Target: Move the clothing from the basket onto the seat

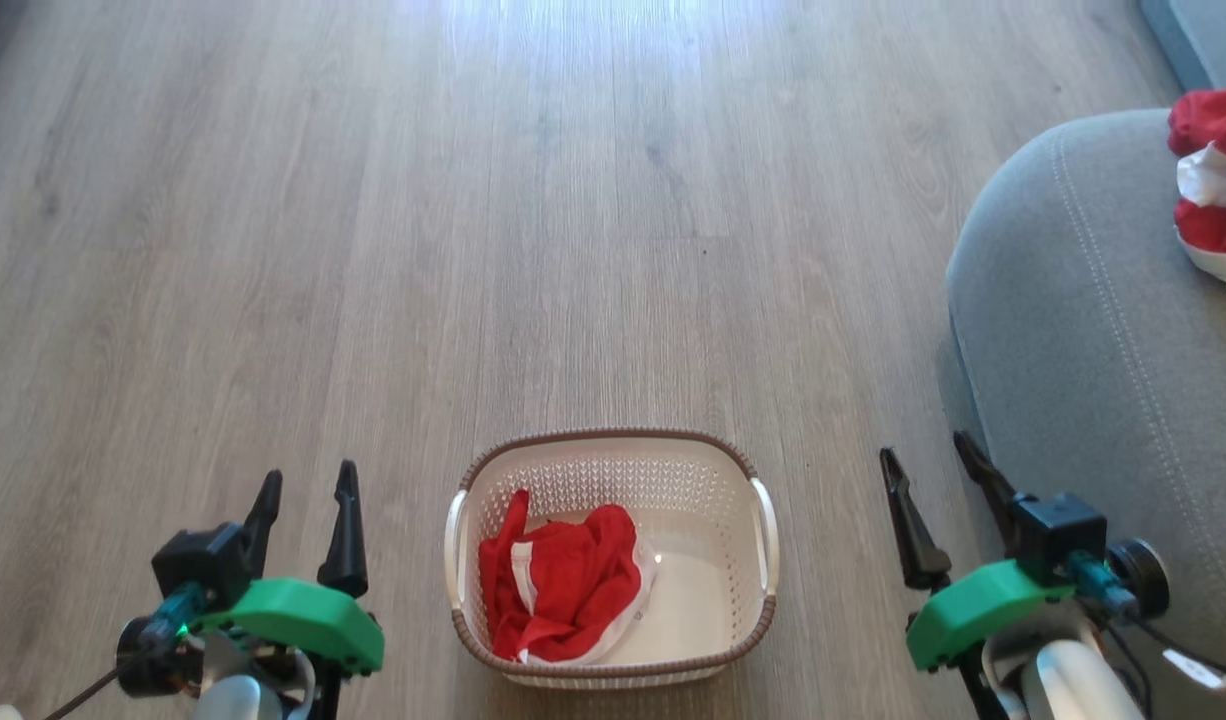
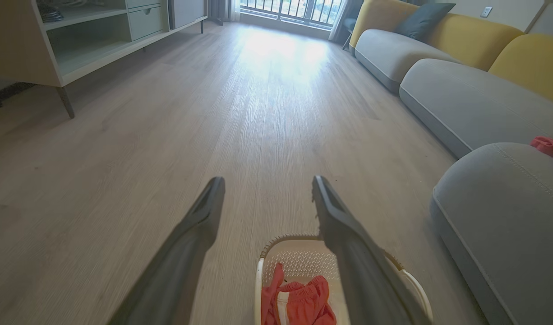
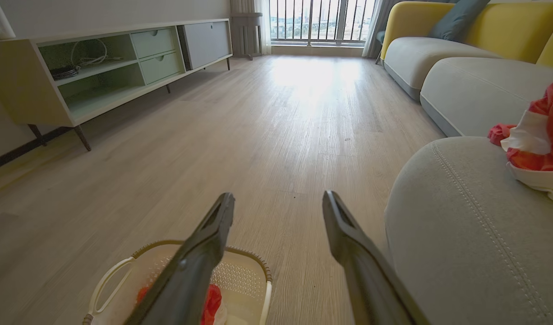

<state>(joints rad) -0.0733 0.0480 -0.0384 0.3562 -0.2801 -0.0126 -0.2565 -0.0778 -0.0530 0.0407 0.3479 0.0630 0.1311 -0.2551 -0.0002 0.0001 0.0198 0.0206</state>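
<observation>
Left claw [image 1: 310, 472] and right claw [image 1: 925, 447] spread wide, empty, flanking the basket [image 1: 613, 436] on the wood floor [image 1: 373, 250]. Red-and-white garment [image 1: 563, 585] crumpled in the basket's left half; second garment [image 1: 1211, 170] lying on the grey seat [image 1: 1073, 300], far right.

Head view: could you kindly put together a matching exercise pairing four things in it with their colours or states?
Things:
1. basket
2. seat
3. clothing in the basket
4. left claw

Colours or states:
A. grey, with lines of pale stitching
B. dark fingers, open and empty
C. cream, with a brown rim
D. red with white

Pairs: 1-C, 2-A, 3-D, 4-B
</observation>
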